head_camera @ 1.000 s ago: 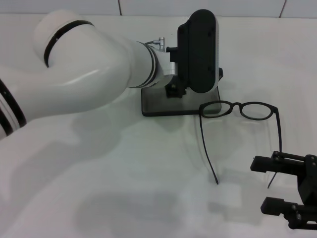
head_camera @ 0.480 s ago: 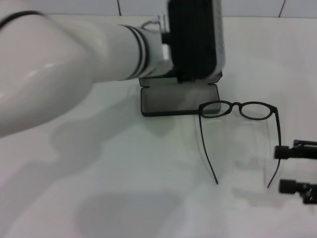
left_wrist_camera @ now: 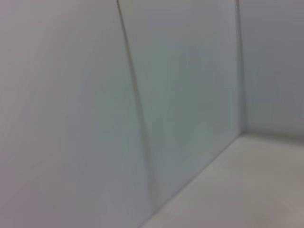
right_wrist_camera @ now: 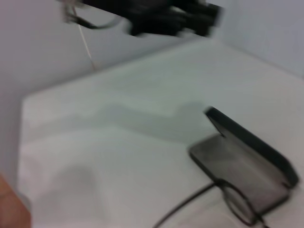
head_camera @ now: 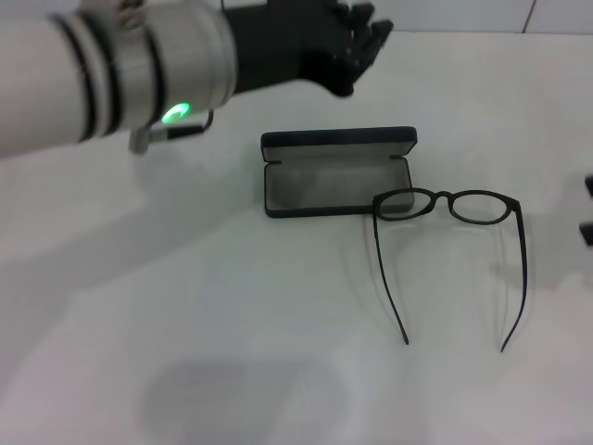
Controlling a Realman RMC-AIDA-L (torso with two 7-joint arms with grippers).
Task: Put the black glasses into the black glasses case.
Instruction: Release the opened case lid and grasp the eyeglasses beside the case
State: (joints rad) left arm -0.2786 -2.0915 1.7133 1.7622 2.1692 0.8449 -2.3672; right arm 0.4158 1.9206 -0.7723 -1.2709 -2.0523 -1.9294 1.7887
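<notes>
Black case point(head_camera: 335, 172): open on white table point(head_camera: 232, 315), lid upright.
Glasses point(head_camera: 451, 248): unfolded, one lens over case's front corner.
Left gripper point(head_camera: 357, 42): raised behind case, holding nothing; finger spread unclear.
Right gripper point(head_camera: 587, 209): at edge, barely visible.

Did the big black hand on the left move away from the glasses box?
Yes. The left gripper was right over the black glasses case, hiding its lid; now it is up beyond the case, near the wall, and the case shows fully.

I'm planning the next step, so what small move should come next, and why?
Probably bring the right gripper in toward the black glasses, which lie unfolded, one lens over the open black glasses case. The left gripper is raised beyond the case, holding nothing.
</notes>
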